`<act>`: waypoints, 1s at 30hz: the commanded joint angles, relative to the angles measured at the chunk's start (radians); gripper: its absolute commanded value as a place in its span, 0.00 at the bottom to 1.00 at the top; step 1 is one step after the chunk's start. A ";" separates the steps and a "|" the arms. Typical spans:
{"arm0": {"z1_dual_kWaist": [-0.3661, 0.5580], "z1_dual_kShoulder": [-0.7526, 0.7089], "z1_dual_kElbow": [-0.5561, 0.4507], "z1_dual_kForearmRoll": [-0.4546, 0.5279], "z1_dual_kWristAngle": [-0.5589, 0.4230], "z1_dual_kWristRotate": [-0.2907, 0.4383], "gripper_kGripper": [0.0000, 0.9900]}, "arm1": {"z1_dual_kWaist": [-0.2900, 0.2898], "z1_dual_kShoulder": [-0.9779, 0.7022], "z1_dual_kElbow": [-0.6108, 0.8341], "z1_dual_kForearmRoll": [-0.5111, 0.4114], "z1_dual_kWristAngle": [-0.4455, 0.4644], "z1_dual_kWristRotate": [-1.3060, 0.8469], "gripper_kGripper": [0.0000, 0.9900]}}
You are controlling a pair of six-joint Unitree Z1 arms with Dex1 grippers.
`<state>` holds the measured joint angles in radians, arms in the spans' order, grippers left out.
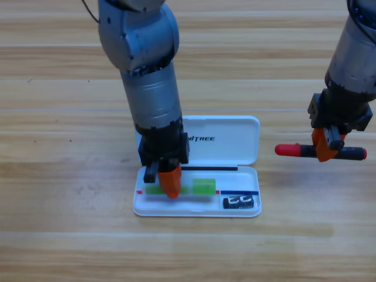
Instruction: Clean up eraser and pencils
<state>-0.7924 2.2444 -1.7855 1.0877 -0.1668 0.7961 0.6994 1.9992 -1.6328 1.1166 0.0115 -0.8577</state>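
- My left tool (169,183) points down into the case (235,138), over the green pencil (204,187); I cannot tell its jaws' state.
- My right tool (326,149) pinches the black pencil (320,151), right of the case.
- The eraser (239,202) lies in the case's right end.

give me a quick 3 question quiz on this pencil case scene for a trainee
1. True or false: the eraser lies inside the white case.
2. Which gripper holds the black pencil with the red end? A) left B) right
3. Fill in: the left gripper is down over the ___ pencil in the case.

Key: 1 true. 2 B, the right gripper holds it level, to the right of the case. 3 green.
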 commanded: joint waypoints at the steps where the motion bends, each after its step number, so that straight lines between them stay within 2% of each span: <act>1: -0.028 0.058 0.035 -0.017 0.010 -0.008 0.00 | 0.045 -0.014 -0.001 0.019 0.031 0.009 0.00; 11: -0.028 0.070 0.037 -0.012 0.007 -0.029 0.00 | 0.060 -0.010 -0.019 0.020 0.035 0.023 0.00; 12: -0.028 0.072 0.037 -0.011 0.006 -0.031 0.06 | 0.060 -0.008 -0.021 0.019 0.035 0.023 0.00; 16: -0.028 0.077 0.038 -0.002 -0.005 -0.037 0.90 | 0.063 -0.005 -0.027 0.019 0.035 0.028 0.00; 17: -0.028 0.077 0.038 -0.002 -0.007 -0.037 0.99 | 0.065 -0.004 -0.027 0.019 0.035 0.029 0.00; 26: -0.028 0.073 0.037 0.001 -0.008 -0.041 1.00 | 0.080 0.003 -0.045 0.019 0.036 0.035 0.00; 30: -0.025 0.017 0.043 0.021 0.004 -0.041 1.00 | 0.098 0.029 -0.070 0.020 0.035 0.045 0.00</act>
<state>-0.8483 2.2615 -1.7585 1.1092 -0.1817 0.7657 0.7461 1.9963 -1.6854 1.1176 0.0400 -0.8270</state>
